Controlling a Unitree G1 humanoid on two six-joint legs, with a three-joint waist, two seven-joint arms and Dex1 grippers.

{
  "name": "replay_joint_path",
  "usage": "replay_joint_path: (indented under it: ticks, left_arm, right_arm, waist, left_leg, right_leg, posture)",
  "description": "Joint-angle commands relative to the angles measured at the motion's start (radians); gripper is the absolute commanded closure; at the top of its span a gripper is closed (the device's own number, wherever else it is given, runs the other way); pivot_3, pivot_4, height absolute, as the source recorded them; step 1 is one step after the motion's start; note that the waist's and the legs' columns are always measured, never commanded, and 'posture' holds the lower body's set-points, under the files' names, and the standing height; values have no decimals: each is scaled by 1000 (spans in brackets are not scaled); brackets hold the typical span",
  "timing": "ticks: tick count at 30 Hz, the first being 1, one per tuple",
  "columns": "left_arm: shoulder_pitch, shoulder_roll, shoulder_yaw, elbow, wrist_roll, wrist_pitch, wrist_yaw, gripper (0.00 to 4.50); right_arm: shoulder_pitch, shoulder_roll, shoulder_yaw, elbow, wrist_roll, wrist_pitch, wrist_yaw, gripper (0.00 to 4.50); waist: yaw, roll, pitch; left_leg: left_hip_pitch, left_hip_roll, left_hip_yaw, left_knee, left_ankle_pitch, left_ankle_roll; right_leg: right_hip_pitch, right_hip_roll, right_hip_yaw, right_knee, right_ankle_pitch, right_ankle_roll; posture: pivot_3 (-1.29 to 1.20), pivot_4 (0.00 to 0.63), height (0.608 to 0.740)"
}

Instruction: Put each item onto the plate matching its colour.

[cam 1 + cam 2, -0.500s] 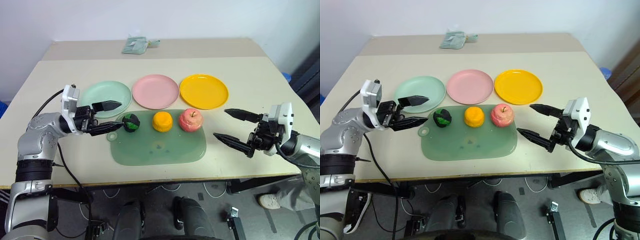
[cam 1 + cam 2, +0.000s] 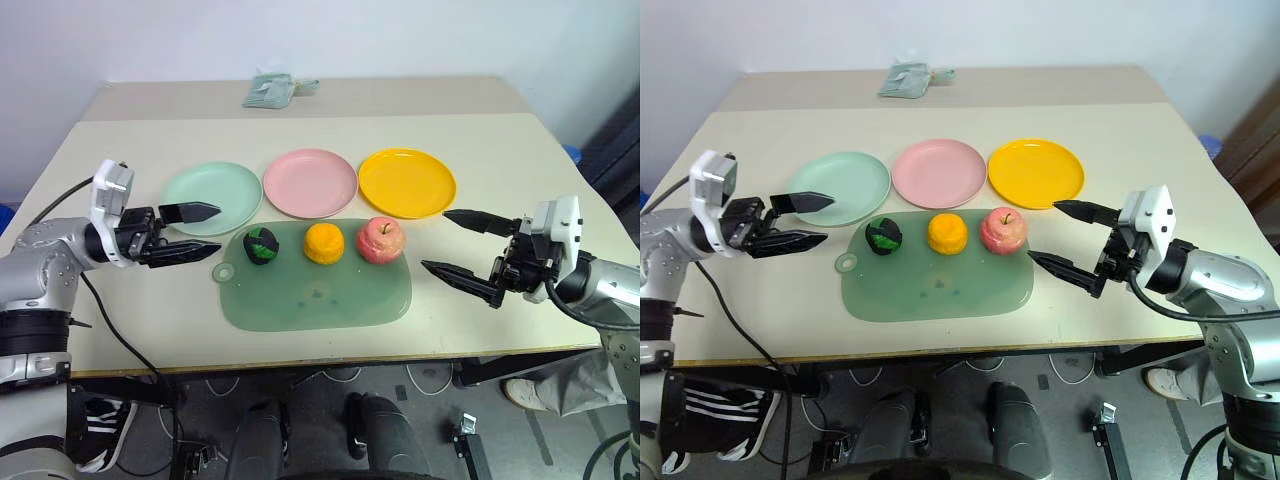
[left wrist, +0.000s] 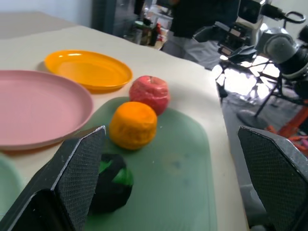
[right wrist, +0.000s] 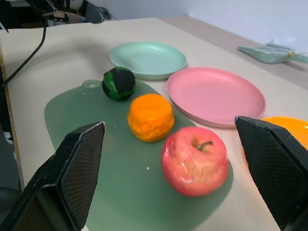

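Fruits wait on the mat, both arms clear of them.
Ball (image 2: 262, 244), orange (image 2: 324, 243) and apple (image 2: 380, 240) line the mat's (image 2: 320, 295) far edge beside three plates (image 2: 310, 182); left end effector (image 2: 195, 230) and right end effector (image 2: 462, 245) hover spread, empty, over bare surface (image 2: 500, 170).

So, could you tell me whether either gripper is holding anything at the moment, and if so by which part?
Nothing is held. The left gripper and right gripper are both open and empty, beside the mat.

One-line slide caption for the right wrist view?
Open right pincer faces apple, orange and green ball on the mat, before three empty plates.
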Motion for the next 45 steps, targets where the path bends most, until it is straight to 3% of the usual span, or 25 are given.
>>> replay_joint_path:
  ticks: [1, 7, 14, 27, 36, 45]
  left_arm:
    - [-8, -20, 23, 17, 14, -57, 16, 0]
    - [-5, -56, 28, 30, 40, -130, 65, 0]
    - [26, -94, -5, -40, 77, -161, 132, 0]
    - [19, -187, -59, -28, 165, -174, 286, 0]
    - [2, -209, -94, -1, 193, -175, 295, 0]
    - [-6, -264, -106, 42, 213, -209, 319, 0]
  right_arm:
    - [-45, -18, 16, -62, 36, 49, -15, 93]
    - [-151, 15, 131, -153, 14, 140, -133, 93]
    - [-168, -36, 180, -182, 51, 236, -103, 93]
    - [-214, -36, 210, -216, 40, 332, -169, 93]
    - [-236, 45, 202, -191, 52, 408, -304, 93]
    - [-230, 48, 193, -189, 40, 403, -314, 93]
  waist:
    - [2, 0, 0]
    - [-2, 0, 0]
    - [2, -1, 0]
    - [4, -1, -1]
    - [6, -1, -1]
    - [18, -1, -1]
  left_leg:
    - [0, 0, 0, 0, 0, 0]
    - [0, 0, 0, 0, 0, 0]
    - [-1, 0, 0, 0, 0, 0]
    - [-1, 0, 0, 0, 0, 0]
    - [-1, 0, 0, 0, 0, 0]
    - [-1, 0, 0, 0, 0, 0]
  right_leg:
    - [0, 0, 0, 0, 0, 0]
    - [-1, 0, 0, 0, 0, 0]
    - [0, 0, 0, 0, 0, 0]
    - [0, 0, 0, 0, 0, 0]
    - [0, 0, 0, 0, 0, 0]
    - [0, 0, 0, 0, 0, 0]
  posture:
    - [0, 150, 740]
    - [0, 150, 740]
    - [0, 150, 740]
    - [0, 150, 740]
    - [0, 150, 740]
    - [0, 150, 740]
